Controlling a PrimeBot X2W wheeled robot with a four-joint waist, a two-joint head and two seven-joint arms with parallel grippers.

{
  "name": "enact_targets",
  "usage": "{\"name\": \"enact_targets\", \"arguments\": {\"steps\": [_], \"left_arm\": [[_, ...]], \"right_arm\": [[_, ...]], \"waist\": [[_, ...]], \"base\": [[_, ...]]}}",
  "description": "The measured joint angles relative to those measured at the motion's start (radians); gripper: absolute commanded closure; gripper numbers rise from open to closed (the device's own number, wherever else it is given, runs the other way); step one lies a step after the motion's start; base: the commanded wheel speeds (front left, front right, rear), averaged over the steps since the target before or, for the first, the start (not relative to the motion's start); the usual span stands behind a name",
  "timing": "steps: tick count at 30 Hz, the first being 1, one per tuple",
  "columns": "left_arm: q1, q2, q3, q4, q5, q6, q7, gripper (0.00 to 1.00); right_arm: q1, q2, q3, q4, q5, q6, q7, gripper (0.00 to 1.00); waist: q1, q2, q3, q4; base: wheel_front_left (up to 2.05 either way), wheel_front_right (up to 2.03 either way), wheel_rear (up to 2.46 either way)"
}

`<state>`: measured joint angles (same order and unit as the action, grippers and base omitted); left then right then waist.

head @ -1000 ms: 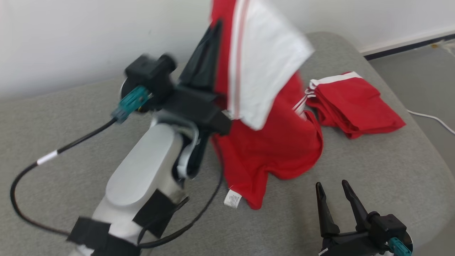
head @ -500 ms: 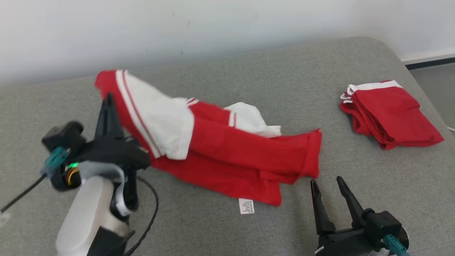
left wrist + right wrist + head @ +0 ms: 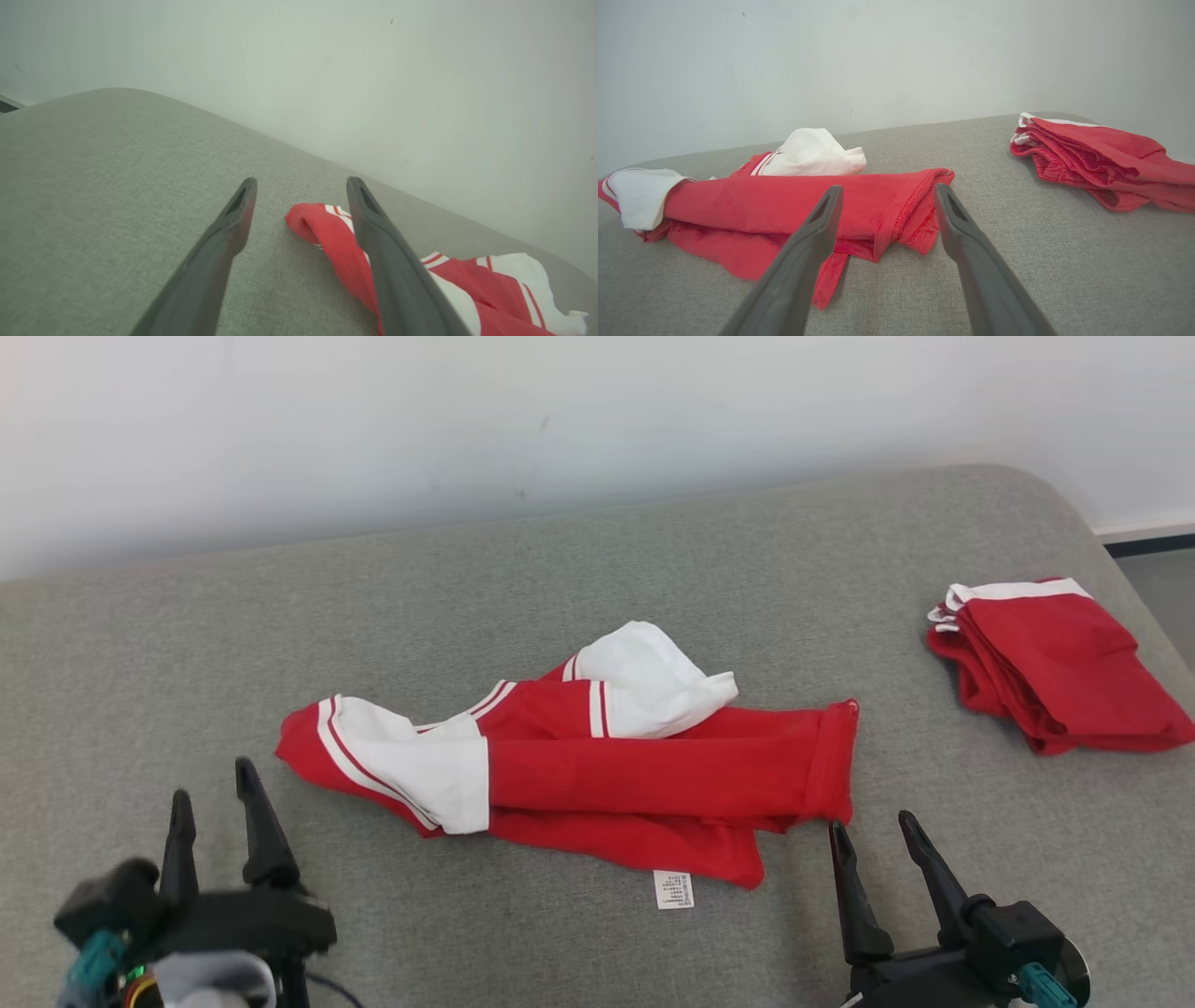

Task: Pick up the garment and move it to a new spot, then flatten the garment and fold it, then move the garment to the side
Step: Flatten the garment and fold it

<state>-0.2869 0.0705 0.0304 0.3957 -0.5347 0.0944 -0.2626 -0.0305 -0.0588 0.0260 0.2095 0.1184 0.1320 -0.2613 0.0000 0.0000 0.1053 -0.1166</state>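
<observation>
Head view is showing the garment [image 3: 597, 775] lying on the grey cushion [image 3: 560, 551], roughly at its middle, bunched into a long loose roll running left to right. Red cloth is making up most of it, with white panels and thin stripes showing at its left end and on top, and a small white label [image 3: 673, 889] is sticking out from its near edge. Nothing is holding it.

The left gripper [image 3: 213, 779] is hovering at the near left, its two dark fingers standing spread apart and pinching nothing. In the left wrist view the garment's red, striped end is lying just past the fingertips, partly behind one finger, apart from both.

The right gripper [image 3: 870, 821] is waiting at the near right, just beside the garment's hemmed right end, its fingers also standing wide and gripping nothing. The right wrist view is looking between them at that red hem resting on the cushion.

A second pile of folded red clothes [image 3: 1055, 663] with a white band is sitting well apart at the far right. A pale wall [image 3: 467, 411] is rising behind the cushion.
</observation>
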Motion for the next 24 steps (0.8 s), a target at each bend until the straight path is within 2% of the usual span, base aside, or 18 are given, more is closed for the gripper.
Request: {"name": "enact_targets", "arguments": {"steps": [6,9,12,17,24], "left_arm": [[0.147,-0.01,0.029,-0.155,0.106,-0.074,0.0,0.0],[0.201,-0.012,0.011,-0.263,0.199,-0.128,0.0,0.0],[0.252,-0.017,-0.019,-0.361,0.285,-0.164,0.0,0.0],[0.315,-0.018,-0.066,-0.433,0.396,-0.189,0.0,0.0],[0.349,-0.015,-0.113,-0.404,0.472,-0.202,0.0,0.0]], "right_arm": [[0.01,-0.009,-0.009,-0.016,-0.006,0.0,0.017,0.0],[0.009,-0.012,-0.005,-0.022,0.0,0.0,0.056,0.0],[0.009,-0.016,0.004,-0.026,0.01,0.0,0.105,0.0],[-0.012,-0.018,-0.004,-0.024,0.015,0.0,0.218,0.0],[-0.042,-0.008,-0.095,-0.005,-0.007,0.0,0.391,0.0]], "waist": [[0.0,0.0,-0.005,0.028],[-0.0001,-0.0001,-0.006,0.043],[0.0,0.0,-0.003,0.06],[0.0,0.0,0.004,0.089],[0.0,0.0,0.017,0.124]], "base": [[0.0,0.0,0.0],[0.0,0.0,0.0],[0.0,0.0,0.0],[0.0,0.0,0.0],[0.0,0.0,0.0]]}}
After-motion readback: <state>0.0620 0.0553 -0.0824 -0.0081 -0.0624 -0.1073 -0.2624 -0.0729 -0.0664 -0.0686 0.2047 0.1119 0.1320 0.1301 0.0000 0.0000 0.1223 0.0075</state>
